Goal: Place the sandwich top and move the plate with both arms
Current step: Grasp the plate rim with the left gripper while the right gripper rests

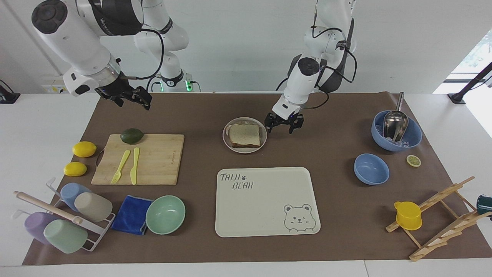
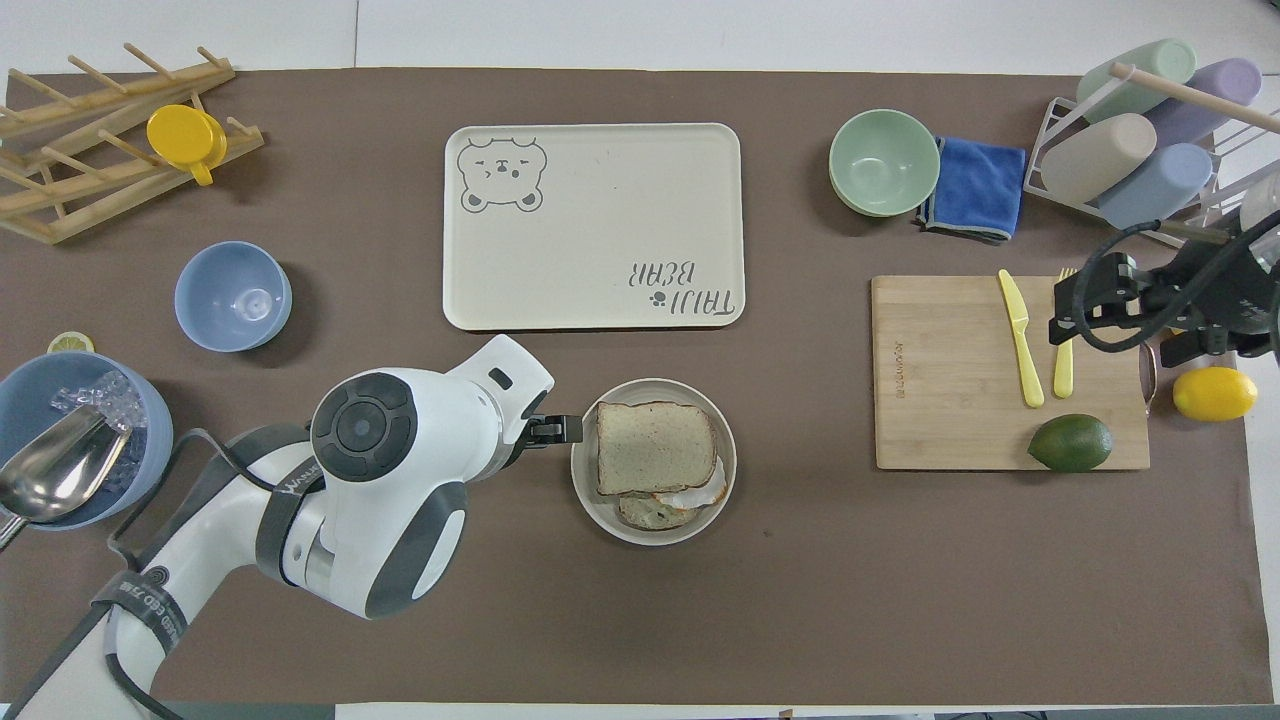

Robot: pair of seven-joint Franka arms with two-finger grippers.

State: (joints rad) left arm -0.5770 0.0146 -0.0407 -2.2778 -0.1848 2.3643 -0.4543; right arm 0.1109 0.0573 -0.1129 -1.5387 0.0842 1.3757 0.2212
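The sandwich top (image 1: 245,134) lies flat on the stack on the plate (image 1: 246,150), covering most of it. In the overhead view the sandwich top (image 2: 655,446) sits over a fried egg (image 2: 703,494) and a lower slice on the plate (image 2: 600,500). My left gripper (image 1: 280,127) is open and low, right beside the plate's rim toward the left arm's end; it also shows in the overhead view (image 2: 562,430). I cannot tell whether it touches the rim. My right gripper (image 1: 127,97) is open, empty and raised over the cutting board's end, as in the overhead view (image 2: 1120,318).
The cream bear tray (image 1: 265,200) lies farther from the robots than the plate. A cutting board (image 1: 153,159) with avocado (image 1: 132,135), fork and knife is toward the right arm's end. Two blue bowls (image 1: 371,168) are toward the left arm's end. A mint bowl (image 1: 165,214) is by the blue cloth.
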